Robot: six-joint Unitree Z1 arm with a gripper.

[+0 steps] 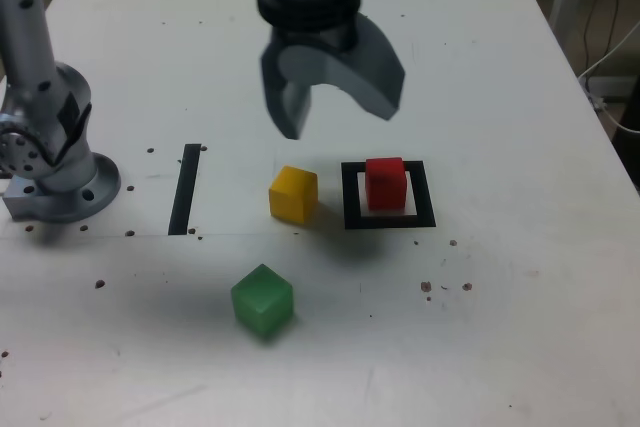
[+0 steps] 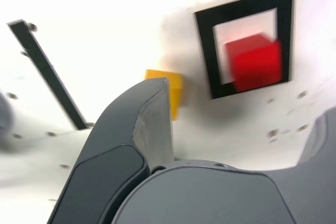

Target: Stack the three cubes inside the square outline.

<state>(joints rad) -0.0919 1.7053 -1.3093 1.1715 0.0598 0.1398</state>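
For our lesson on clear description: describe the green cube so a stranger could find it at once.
Start at the thick black square outline on the white table, which holds a small red cube. A yellow cube sits beside it; the green cube lies nearer the camera, alone, the only green block.

A white table [image 1: 520, 287], speckled with small dark holes, carries a black strip [image 1: 185, 188], a yellow cube [image 1: 293, 193], a green cube [image 1: 262, 299] at six o'clock, and a square outline [image 1: 388, 219] holding a red cube [image 1: 385, 182].
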